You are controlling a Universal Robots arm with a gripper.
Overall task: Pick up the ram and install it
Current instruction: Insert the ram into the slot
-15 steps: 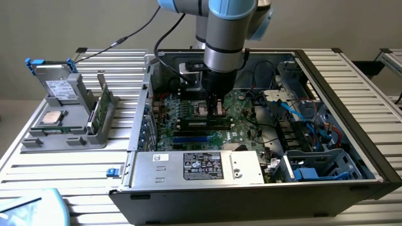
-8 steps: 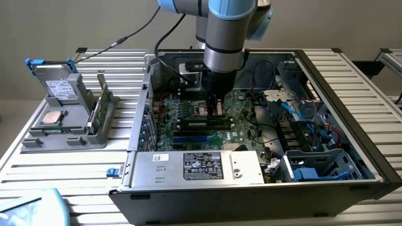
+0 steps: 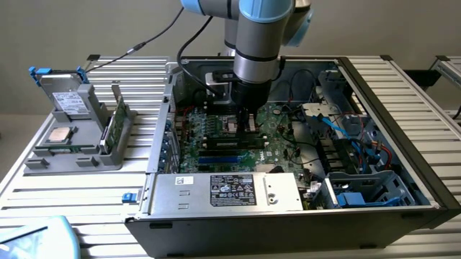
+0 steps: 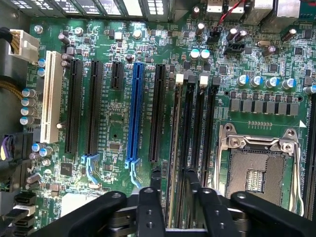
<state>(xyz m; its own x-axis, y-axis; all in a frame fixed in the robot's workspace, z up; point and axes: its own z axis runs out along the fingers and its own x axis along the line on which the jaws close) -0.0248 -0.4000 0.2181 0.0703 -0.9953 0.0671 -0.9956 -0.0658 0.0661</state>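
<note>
Green, densely studded motherboard [image 4: 106, 106] lies beneath the black pincer [image 4: 174, 175], spread wide astride the thin ram [image 4: 174, 128].

Grey tubular robot arm with light-blue joint caps [image 3: 256, 48] enters from the top of the exterior view, its last cylindrical segment vertical. The black two-fingered gripper [image 3: 249, 123] hangs straight down from the wrist. Wrist view: black linkage bars [image 4: 94, 212] fan outward, and two slim black fingers [image 4: 156, 181] run parallel, standing apart with a clear gap between them.
</note>
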